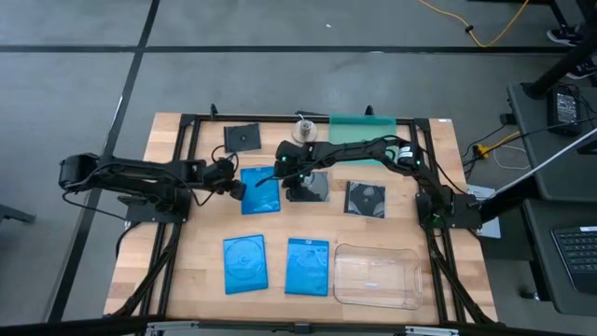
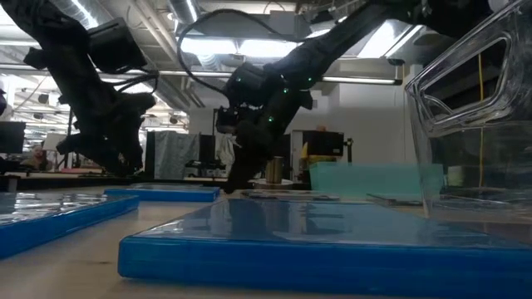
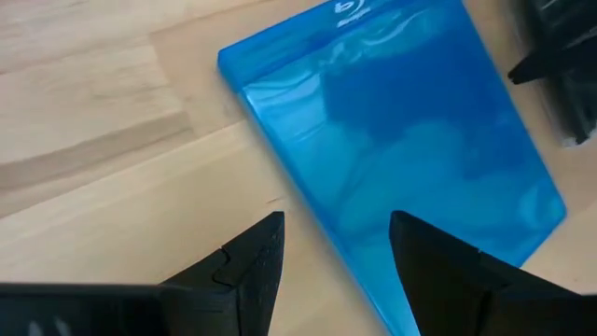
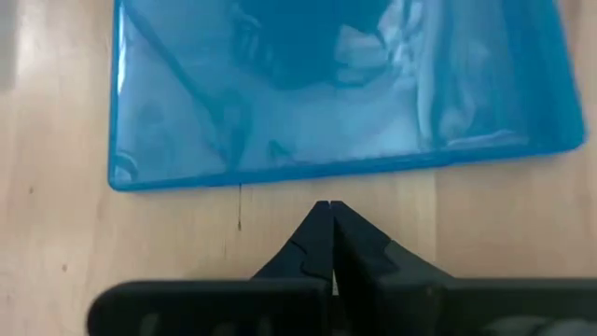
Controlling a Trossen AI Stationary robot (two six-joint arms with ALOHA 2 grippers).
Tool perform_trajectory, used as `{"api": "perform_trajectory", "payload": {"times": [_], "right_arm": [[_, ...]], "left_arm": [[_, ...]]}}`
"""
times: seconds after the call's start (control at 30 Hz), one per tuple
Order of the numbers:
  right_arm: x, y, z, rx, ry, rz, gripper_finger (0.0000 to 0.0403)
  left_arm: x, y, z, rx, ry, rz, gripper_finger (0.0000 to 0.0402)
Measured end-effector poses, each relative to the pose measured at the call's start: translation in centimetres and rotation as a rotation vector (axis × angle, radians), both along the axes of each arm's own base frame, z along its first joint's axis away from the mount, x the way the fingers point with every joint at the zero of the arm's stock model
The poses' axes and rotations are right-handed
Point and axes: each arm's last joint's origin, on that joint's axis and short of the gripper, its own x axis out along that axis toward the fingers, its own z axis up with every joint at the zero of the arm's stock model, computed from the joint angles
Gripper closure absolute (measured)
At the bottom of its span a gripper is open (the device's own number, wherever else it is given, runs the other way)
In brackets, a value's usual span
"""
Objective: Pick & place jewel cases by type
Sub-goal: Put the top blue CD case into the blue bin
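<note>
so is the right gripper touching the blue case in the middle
Apart. The right wrist view shows bare wood between the shut right gripper and the blue case.

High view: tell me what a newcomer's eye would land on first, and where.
Both arms meet over the middle blue jewel case: the left gripper sits open at its left edge, and the right gripper, shut, comes in from its right. Two more blue jewel cases lie side by side near the front edge, beside the clear plastic tray. Three dark jewel cases lie farther back, and a teal-green tray sits at the back edge.
</note>
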Motion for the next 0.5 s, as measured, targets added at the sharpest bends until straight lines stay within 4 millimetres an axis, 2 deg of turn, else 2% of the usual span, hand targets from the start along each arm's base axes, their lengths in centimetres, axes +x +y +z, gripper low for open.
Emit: {"api": "perform_trajectory", "payload": {"times": [0.17, 0.5], "right_arm": [[0.1, 0.0, -0.6, 0.052, 0.008, -0.019, 0.0396], [0.2, 0.0, -0.6, 0.053, 0.0, -0.018, 0.0394]], "left_arm": [[0.4, 0.1, -0.9, -0.006, 0.046, -0.01, 0.0209], [2.2, 0.3, -2.4, -0.042, 0.034, -0.041, 0.0209]]}}
